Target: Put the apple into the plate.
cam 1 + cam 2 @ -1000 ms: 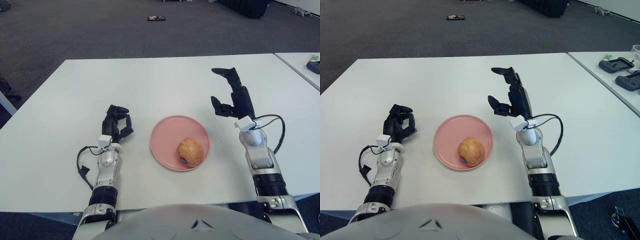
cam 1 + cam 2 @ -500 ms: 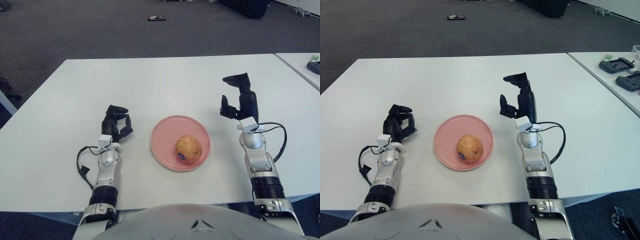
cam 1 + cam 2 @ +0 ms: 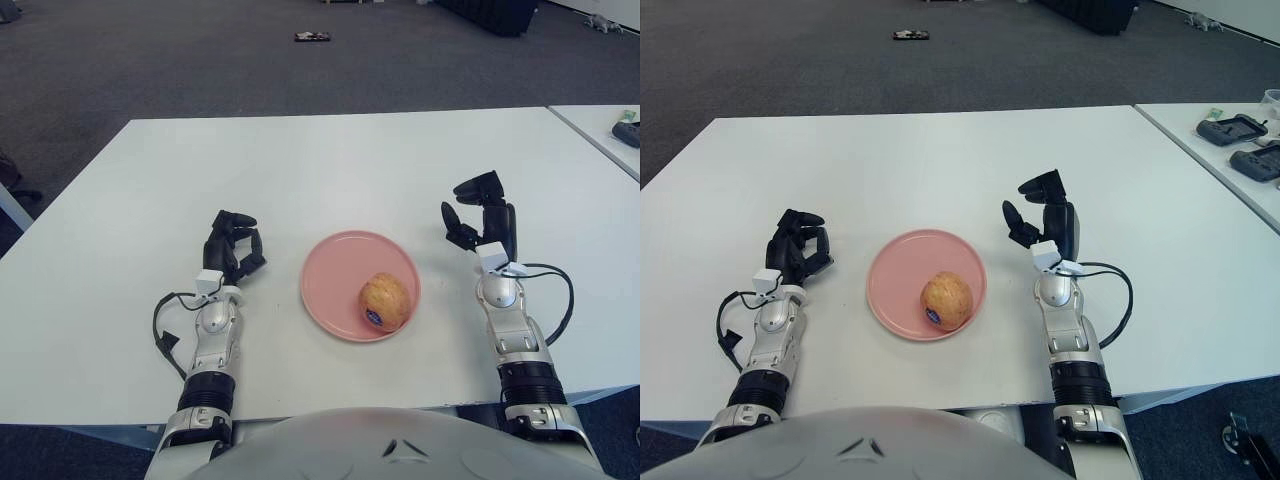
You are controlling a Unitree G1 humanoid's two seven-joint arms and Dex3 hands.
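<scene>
A yellow-red apple (image 3: pixel 384 301) with a small sticker lies in the pink plate (image 3: pixel 330 265), toward its right front part. My right hand (image 3: pixel 477 218) is to the right of the plate, low over the table, fingers loosely spread and holding nothing. My left hand (image 3: pixel 234 246) rests on the table to the left of the plate, fingers curled and empty.
The white table (image 3: pixel 320 170) stretches wide around the plate. A second table with dark devices (image 3: pixel 1238 132) stands at the far right. A small dark object (image 3: pixel 312 37) lies on the carpet beyond the table.
My right hand has drawn back toward me and lowered to the right of the plate, its fingers curling in somewhat. The apple has rolled a little within the plate. The left hand has not moved.
</scene>
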